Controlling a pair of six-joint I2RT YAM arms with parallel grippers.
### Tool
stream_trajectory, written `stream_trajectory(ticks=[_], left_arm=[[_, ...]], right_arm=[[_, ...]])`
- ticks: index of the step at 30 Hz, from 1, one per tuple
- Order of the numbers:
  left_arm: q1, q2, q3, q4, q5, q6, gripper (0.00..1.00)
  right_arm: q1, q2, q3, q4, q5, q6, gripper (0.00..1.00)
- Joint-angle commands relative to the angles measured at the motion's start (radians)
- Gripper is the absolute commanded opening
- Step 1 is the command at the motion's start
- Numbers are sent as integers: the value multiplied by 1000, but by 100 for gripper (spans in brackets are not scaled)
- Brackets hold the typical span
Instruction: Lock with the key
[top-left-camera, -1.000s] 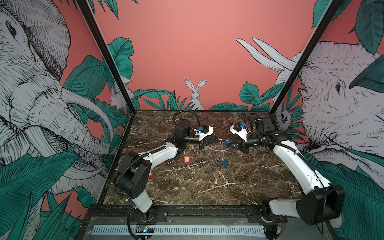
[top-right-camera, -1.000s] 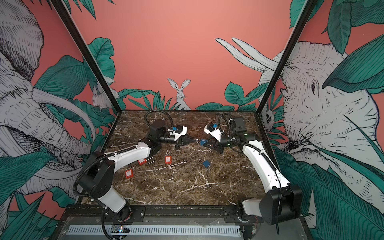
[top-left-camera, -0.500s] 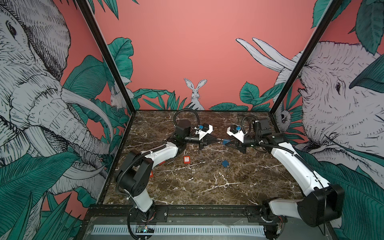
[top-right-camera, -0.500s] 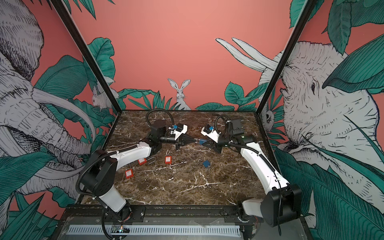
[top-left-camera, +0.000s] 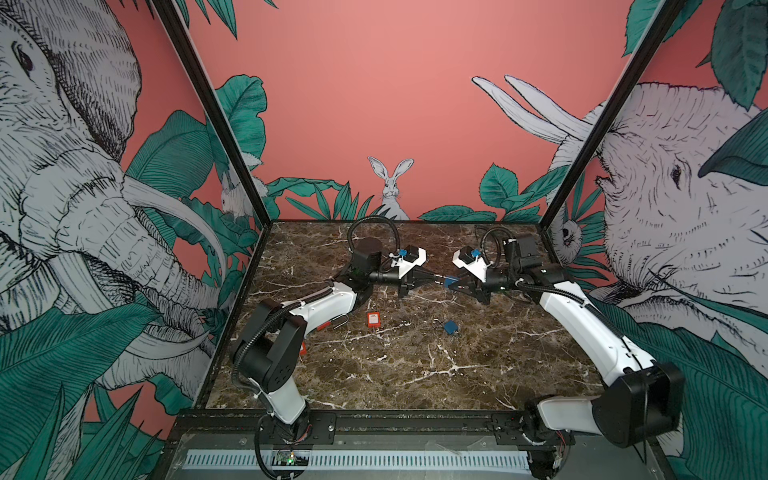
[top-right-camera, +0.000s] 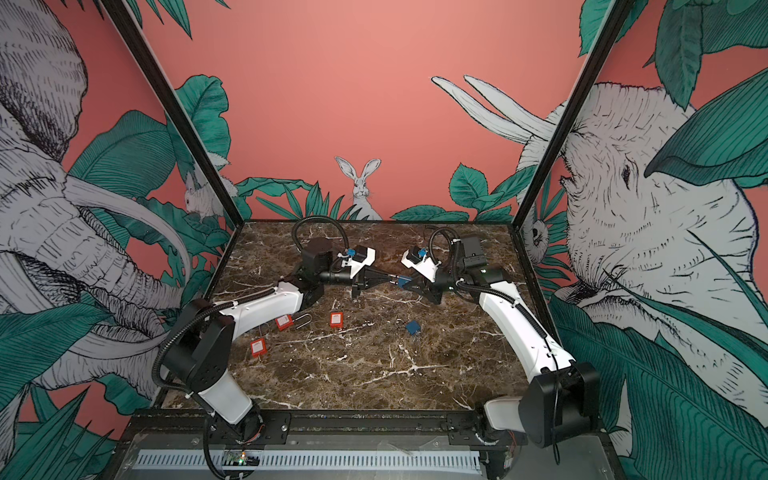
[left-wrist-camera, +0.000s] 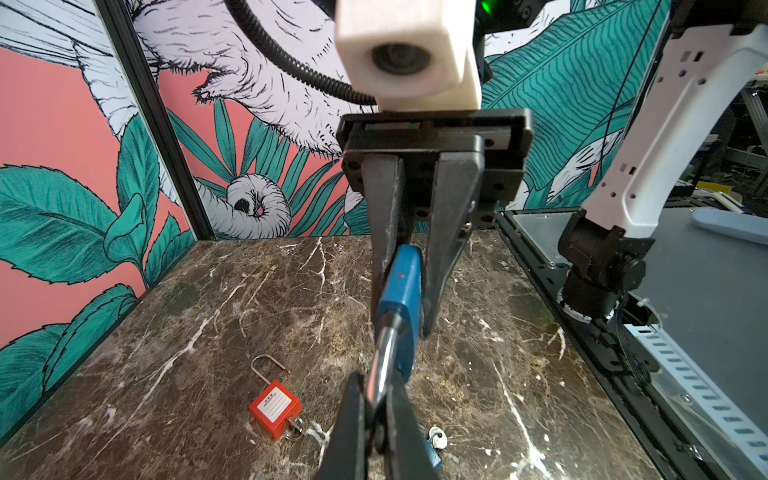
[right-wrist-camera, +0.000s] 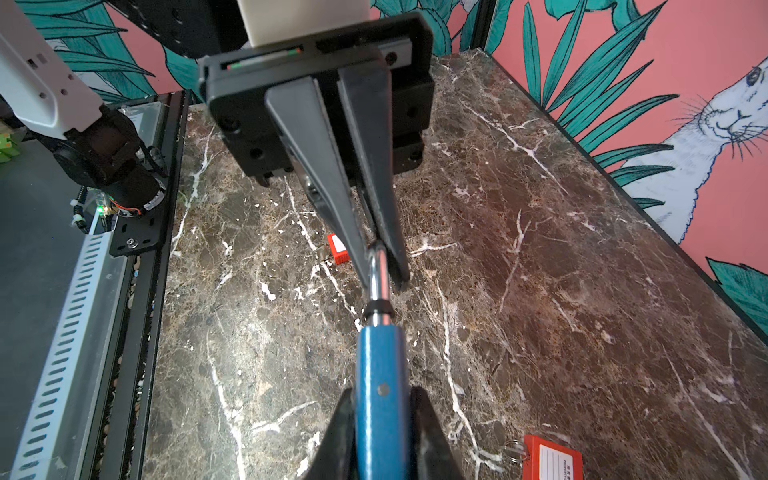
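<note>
My right gripper (right-wrist-camera: 380, 401) clamps the padlock (right-wrist-camera: 380, 357) by its blue body; my left gripper (left-wrist-camera: 379, 399) pinches its shackle (right-wrist-camera: 379, 286). It hangs between my fingertips, off the table (right-wrist-camera: 540, 291).

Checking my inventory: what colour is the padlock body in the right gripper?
The padlock body is blue, clearest in the right wrist view.

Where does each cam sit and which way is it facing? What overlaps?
Top views: above the front rail, looking down toward the back wall; left arm, right arm whole.
Left wrist: on left arm, facing right gripper; own fingers show.
Right wrist: on right arm, facing left gripper; own fingers show.
All share the blue padlock, gripped at both ends.
</note>
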Motion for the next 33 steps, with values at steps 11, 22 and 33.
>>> stream_trajectory(ticks=[11, 22, 33], left_arm=[[-136, 18, 93, -102, 108, 124, 0], [-149, 44, 91, -41, 103, 82, 0], [-7, 1, 115, -130, 135, 71, 0]], right_arm=[[64, 106, 119, 213, -133, 49, 0], [70, 135, 119, 326, -112, 109, 0], [17, 17, 74, 6, 17, -59, 40]])
